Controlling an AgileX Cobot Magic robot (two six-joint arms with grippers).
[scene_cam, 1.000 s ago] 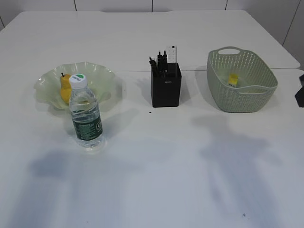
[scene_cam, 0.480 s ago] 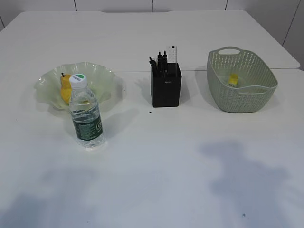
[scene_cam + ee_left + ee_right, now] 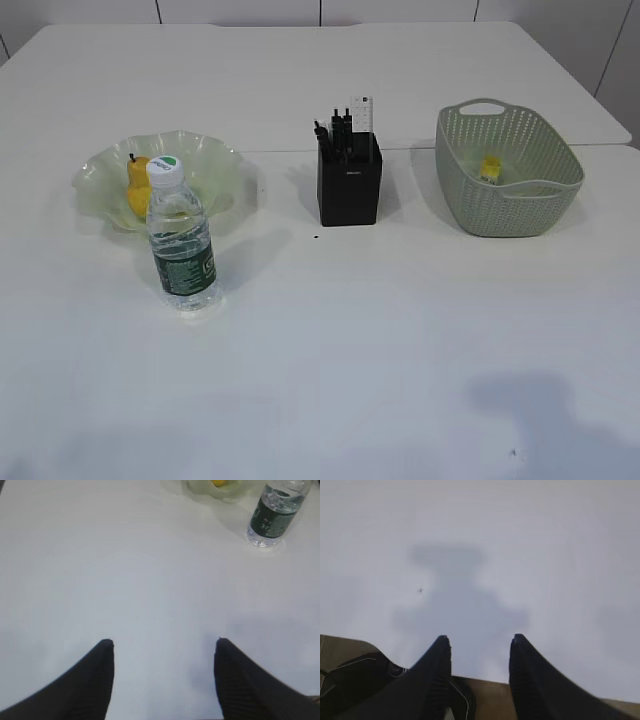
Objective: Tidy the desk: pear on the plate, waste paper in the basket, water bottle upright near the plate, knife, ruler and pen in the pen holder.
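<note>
The desk [image 3: 330, 340] carries plate [image 3: 215, 165], water bottle [image 3: 182, 250], pen holder [image 3: 349, 190] and basket [image 3: 505, 205].

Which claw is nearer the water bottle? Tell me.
Left. The left claw has the water bottle ahead to its right; the right claw sees only bare desk.

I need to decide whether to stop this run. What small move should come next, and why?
Probably none beyond parking both arms. The yellow pear lies on the ruffled pale green glass plate, the clear water bottle stands upright beside it, the yellow scrap of paper sits in the sage-green basket, and the square black pen holder is filled. Both claws, left and right, are open and empty.
</note>
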